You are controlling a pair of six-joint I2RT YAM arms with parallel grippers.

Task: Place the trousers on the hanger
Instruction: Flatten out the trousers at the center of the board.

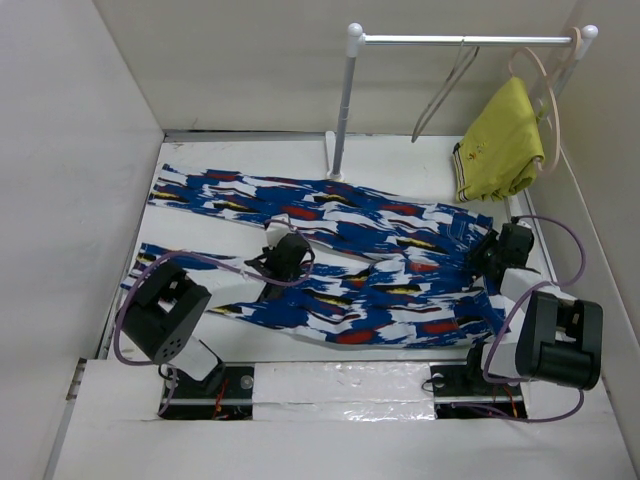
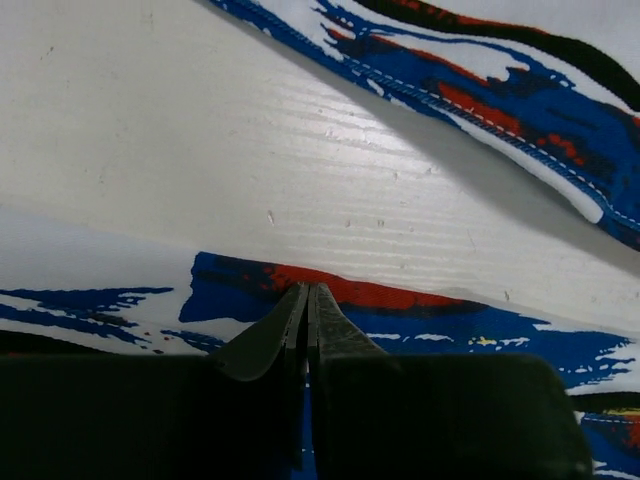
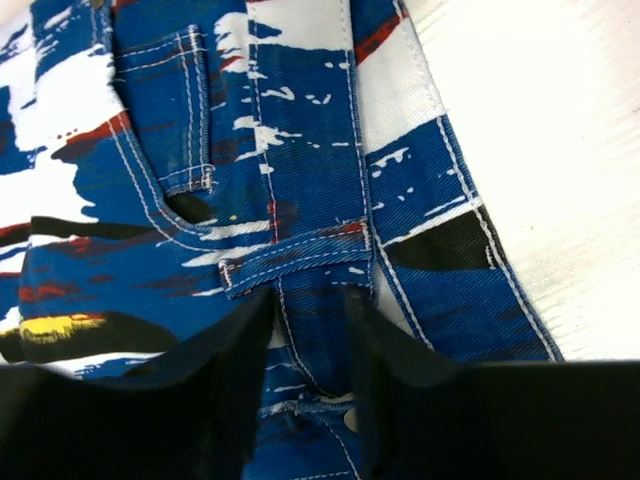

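The blue-and-white printed trousers (image 1: pixel 340 265) lie spread flat on the table, waist at the right and legs to the left. My left gripper (image 1: pixel 283 257) is at the inner edge of the near leg. In the left wrist view its fingers (image 2: pixel 330 325) are pressed together on the inner leg edge of the trousers (image 2: pixel 400 300). My right gripper (image 1: pixel 493 247) is at the waistband. In the right wrist view it (image 3: pixel 310 305) is open, and its jaws straddle the waistband (image 3: pixel 300 250) at a belt loop. The thin grey hanger (image 1: pixel 443 92) hangs from the rail at the back.
A white rail (image 1: pixel 460 40) on a post (image 1: pixel 343 110) stands at the back. A yellow garment (image 1: pixel 503 140) hangs from a pale beige hanger (image 1: pixel 545 85) at its right end. White walls close in the left, back and right.
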